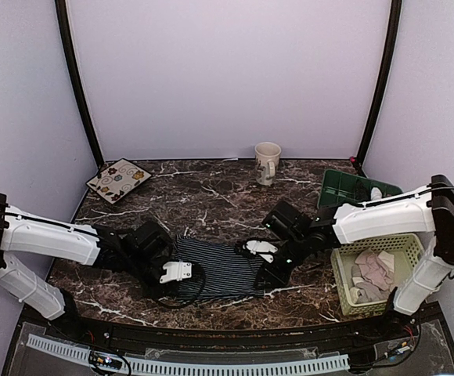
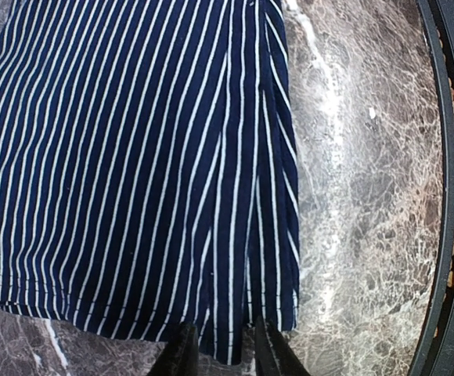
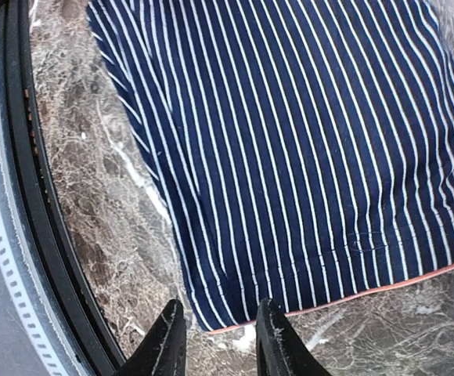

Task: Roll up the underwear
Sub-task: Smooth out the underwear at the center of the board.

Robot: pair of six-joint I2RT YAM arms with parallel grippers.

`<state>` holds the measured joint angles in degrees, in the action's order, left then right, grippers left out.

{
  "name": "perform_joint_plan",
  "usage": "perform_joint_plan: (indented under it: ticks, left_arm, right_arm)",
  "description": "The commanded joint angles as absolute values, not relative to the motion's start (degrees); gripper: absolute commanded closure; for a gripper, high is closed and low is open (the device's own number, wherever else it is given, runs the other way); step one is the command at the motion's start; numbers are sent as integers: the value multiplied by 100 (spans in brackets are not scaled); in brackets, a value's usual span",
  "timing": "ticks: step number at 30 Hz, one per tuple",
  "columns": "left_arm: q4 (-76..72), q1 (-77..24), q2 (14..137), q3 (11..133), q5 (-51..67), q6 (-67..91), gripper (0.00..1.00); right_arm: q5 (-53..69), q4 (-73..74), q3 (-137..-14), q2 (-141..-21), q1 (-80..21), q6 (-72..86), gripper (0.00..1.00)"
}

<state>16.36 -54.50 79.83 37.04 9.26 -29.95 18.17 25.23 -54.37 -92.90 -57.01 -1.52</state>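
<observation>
The dark navy underwear with thin white stripes (image 1: 215, 268) lies spread flat on the marble table between my two grippers. My left gripper (image 1: 180, 274) is at its left hem. In the left wrist view the open fingers (image 2: 181, 356) straddle the near corner of the hem (image 2: 227, 333). My right gripper (image 1: 264, 272) is at its right edge. In the right wrist view the jaws (image 3: 217, 345) are open, just short of the orange-trimmed near corner (image 3: 227, 317). The dusty pink underwear (image 1: 373, 270) lies crumpled in the pale basket (image 1: 342, 283) at the right.
A beige mug (image 1: 268, 162) stands at the back centre. A patterned square plate (image 1: 118, 179) lies at the back left. A green bin (image 1: 351, 188) sits at the back right. The table's black front rim (image 2: 446, 235) runs close to the cloth's near edge.
</observation>
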Motion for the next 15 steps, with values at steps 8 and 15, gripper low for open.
perform_joint_plan:
  ticks: [8, 15]
  left_arm:
    - [1596, -5458, 8254, 3814, 1080, -3155, 75]
    - [1733, -5458, 8159, 3944, 1020, -3201, 89]
  right_arm:
    - [1612, 2778, -5353, -9566, -5959, -613, 70]
    - [1404, 2865, -5350, -9871, -5959, -594, 76]
